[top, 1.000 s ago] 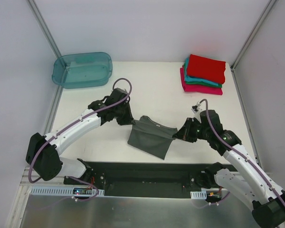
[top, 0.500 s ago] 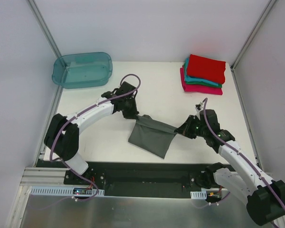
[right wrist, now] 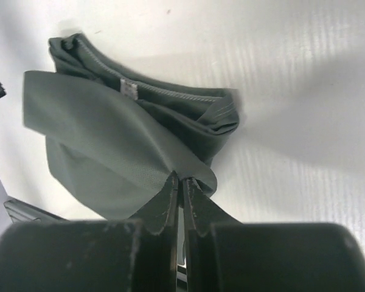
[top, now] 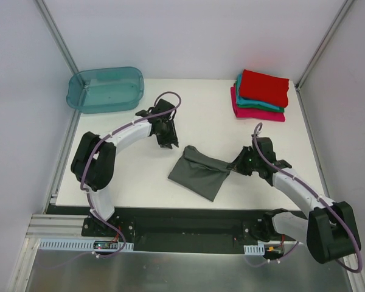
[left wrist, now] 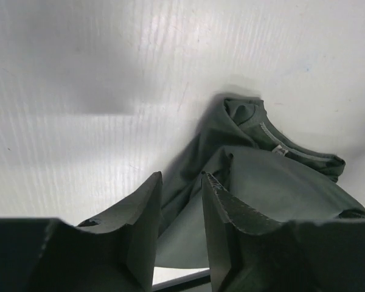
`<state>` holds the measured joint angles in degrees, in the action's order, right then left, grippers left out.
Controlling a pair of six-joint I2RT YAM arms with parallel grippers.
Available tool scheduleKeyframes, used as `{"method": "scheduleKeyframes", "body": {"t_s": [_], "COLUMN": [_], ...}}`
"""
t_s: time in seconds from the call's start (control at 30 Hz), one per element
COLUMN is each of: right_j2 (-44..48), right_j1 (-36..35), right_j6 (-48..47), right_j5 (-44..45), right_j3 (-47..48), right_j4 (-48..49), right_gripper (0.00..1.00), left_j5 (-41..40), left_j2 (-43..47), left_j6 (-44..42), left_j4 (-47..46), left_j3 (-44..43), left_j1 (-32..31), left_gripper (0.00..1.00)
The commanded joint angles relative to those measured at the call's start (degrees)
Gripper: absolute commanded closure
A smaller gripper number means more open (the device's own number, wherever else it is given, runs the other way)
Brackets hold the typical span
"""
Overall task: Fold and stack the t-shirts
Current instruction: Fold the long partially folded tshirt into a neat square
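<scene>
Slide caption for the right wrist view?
Right gripper pinching a fold of the dark grey t-shirt on the white table.

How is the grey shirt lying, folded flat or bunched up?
Folded: the grey t-shirt is roughly doubled over, mostly smooth, one corner pinched by the right gripper.

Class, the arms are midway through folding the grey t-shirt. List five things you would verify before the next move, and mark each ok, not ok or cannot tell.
1. Right gripper clamped on an edge of the dark grey t-shirt: ok.
2. Left gripper has its jaws apart with no cloth between them: ok.
3. Shirt lying flat in a neat rectangle: not ok, it is skewed.
4. Stack of folded t-shirts is tidy at the far right corner: ok.
5. Teal tub stands well apart from the shirt: ok.
</scene>
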<state>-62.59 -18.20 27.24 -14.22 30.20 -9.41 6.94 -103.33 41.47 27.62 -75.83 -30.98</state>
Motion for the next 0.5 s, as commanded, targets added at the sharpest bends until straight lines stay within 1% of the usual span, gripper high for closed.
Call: {"method": "scheduleKeyframes", "body": {"t_s": [0.0, 0.03, 0.07, 0.1, 0.17, 0.2, 0.23, 0.27, 0.3, 0.33, 0.37, 0.4, 0.47], "right_j2": [-2.4, -2.5, -2.6, -2.4, -1.3, -0.1, 1.4, 2.7, 4.4, 5.9, 7.5, 8.7, 10.6], "right_j1": [1.8, 2.0, 2.2, 2.3, 2.3, 2.4, 2.3, 2.2, 2.2, 2.3, 2.2, 2.1, 1.9], "right_j6": [-1.5, -1.8, -2.3, -3.0, -4.2, -4.7, -5.3, -5.8, -6.3, -6.3, -6.0, -5.5, -4.0], "right_j5": [0.9, 0.6, 0.4, 0.8, 2.9, 3.6, 3.8, 3.3, 2.0, 0.2, -2.5, -6.8, -12.5], "right_j3": [2.8, 3.4, 4.2, 5.4, 7.3, 7.5, 7.5, 7.1, 6.5, 5.5, 4.4, 3.0, 0.8], "right_j4": [2.3, 2.1, 1.5, -0.1, -4.4, -5.6, -6.5, -7.2, -7.0, -6.2, -5.0, -3.4, 0.2], "right_gripper": [0.8, 0.56, 0.36, 0.2, 0.13, 0.11, 0.07, 0.06, 0.02, 0.01, 0.04, 0.04, 0.04], "left_j5": [-1.9, -2.0, -2.1, -2.4, -2.2, -1.9, -1.2, -0.3, 0.6, 1.8, 4.3, 6.8, 13.0], "left_j2": [-0.7, -0.2, 0.6, 1.7, 4.6, 6.2, 7.5, 9.1, 10.6, 11.6, 12.8, 13.5, 14.6], "left_j6": [-1.9, -1.8, -2.0, -2.0, -1.9, -2.0, -2.1, -2.4, -2.6, -2.7, -3.1, -3.2, -2.9], "left_j4": [0.6, 0.6, 0.6, 0.5, 0.2, 0.2, 0.0, -0.4, -0.8, -1.4, -2.3, -3.3, -6.9], "left_j3": [-3.0, -3.0, -3.1, -2.8, -1.5, -0.5, 0.8, 2.1, 3.6, 4.7, 5.9, 6.8, 8.8], "left_j1": [0.8, 1.0, 1.1, 1.0, 0.9, 0.7, 0.6, 0.2, -0.4, -1.0, -1.6, -2.1, -3.4], "left_gripper": [0.62, 0.54, 0.45, 0.36, 0.16, 0.08, 0.03, 0.01, 0.01, 0.01, 0.01, 0.01, 0.01]}}
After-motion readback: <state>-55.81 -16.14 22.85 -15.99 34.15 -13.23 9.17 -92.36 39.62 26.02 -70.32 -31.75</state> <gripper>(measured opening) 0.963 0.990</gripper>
